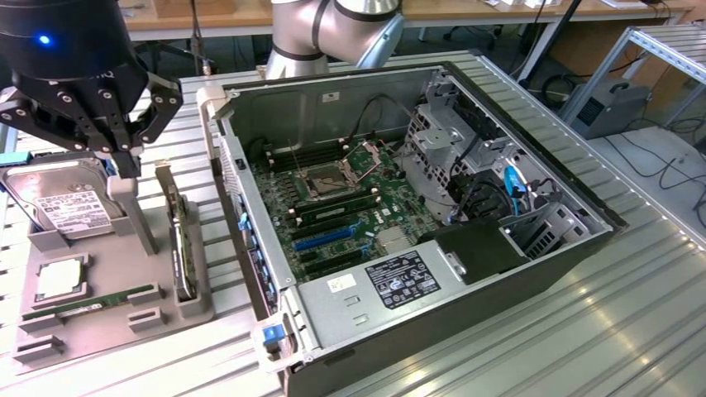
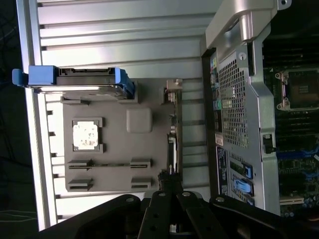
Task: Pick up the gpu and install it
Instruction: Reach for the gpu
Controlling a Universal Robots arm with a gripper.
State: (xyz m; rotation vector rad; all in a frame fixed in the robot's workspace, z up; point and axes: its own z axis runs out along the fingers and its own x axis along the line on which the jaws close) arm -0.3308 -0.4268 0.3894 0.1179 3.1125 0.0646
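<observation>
Slatted table (image 1: 617, 331): grey fixture (image 1: 105, 318), computer case (image 1: 464, 331)

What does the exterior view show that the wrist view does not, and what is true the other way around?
Exterior view: the power supply with its label, the drive cage, a blue cable, and the white label on the hard drive. Wrist view: the perforated outer face of the case's rear panel. Both: the grey holder, the gpu standing on edge in it, the hard drive, the CPU socket, and the shut jaws over the holder.
</observation>
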